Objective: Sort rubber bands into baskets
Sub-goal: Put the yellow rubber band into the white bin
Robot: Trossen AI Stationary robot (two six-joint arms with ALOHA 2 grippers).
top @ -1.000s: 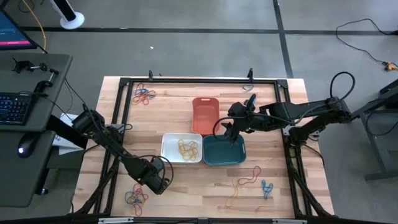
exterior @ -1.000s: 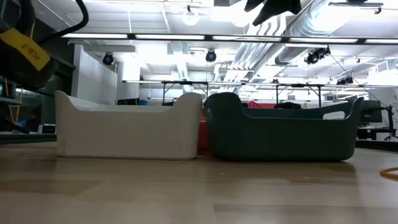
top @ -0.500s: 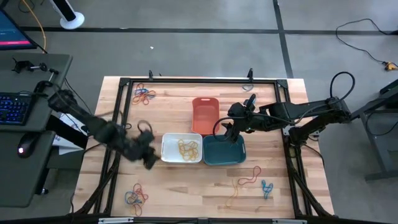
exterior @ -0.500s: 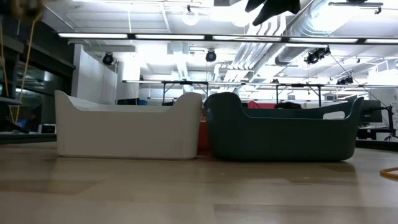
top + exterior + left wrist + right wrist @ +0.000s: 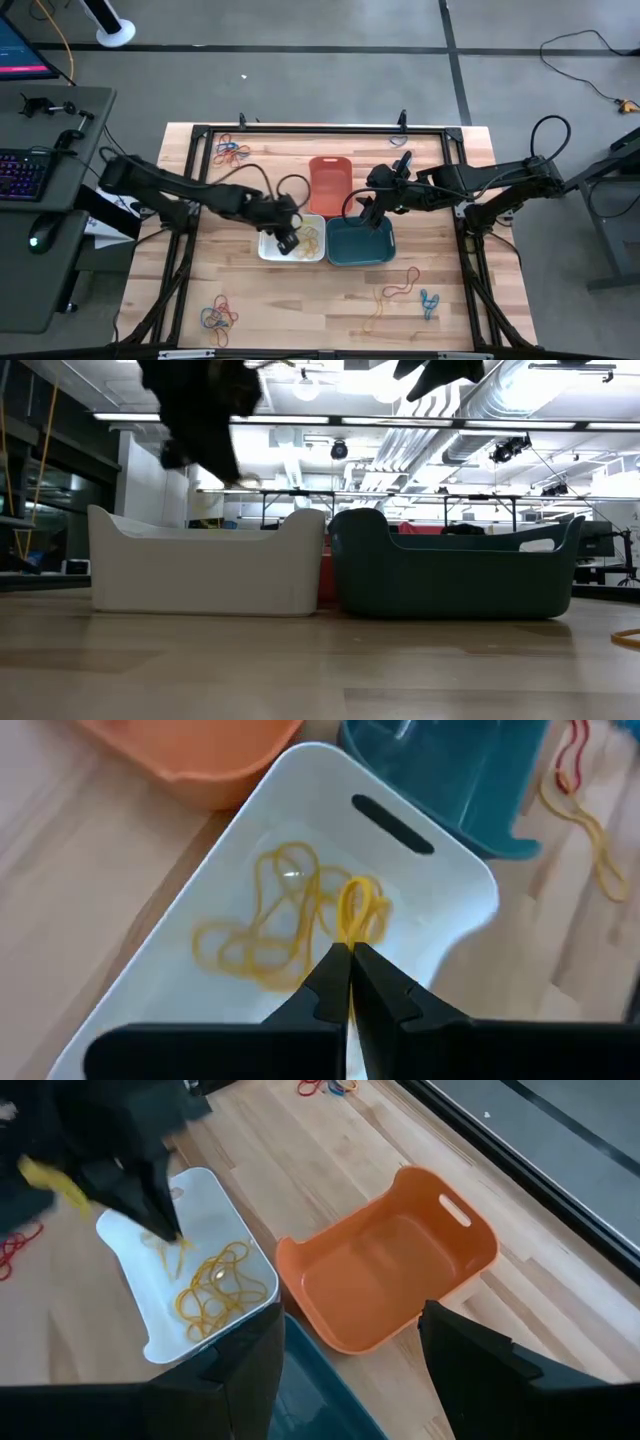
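My worktop (image 5: 258,161) is pale wooden planks inside a thin black frame. Bare wood lies open at the centre-left and along the 6 o'clock edge between two loose clusters of bands.

The three baskets are smooth rounded-corner plastic trays packed together at the centre. The white basket (image 5: 270,240) sits at 7 o'clock of the group, touching the teal basket (image 5: 360,245) at 5 o'clock. The orange basket (image 5: 329,183) is at 12 o'clock.

My left end effector (image 5: 350,955) hangs over the white basket, its fingers pressed together and pinching a yellow rubber band (image 5: 360,910) that loops out from the tips. Under it a tangle of thin yellow bands (image 5: 255,935) lies on the white floor. The orange basket looks empty. What the teal one holds I cannot tell.

My right end effector (image 5: 368,210) hovers over the 12 o'clock rim of the teal basket with its fingers (image 5: 480,1355) spread and nothing between them.

Loose mixed bands (image 5: 230,153) lie near the 11 o'clock corner, another mixed heap (image 5: 218,317) near 7 o'clock, and red, orange and blue loops (image 5: 405,290) near 5 o'clock.
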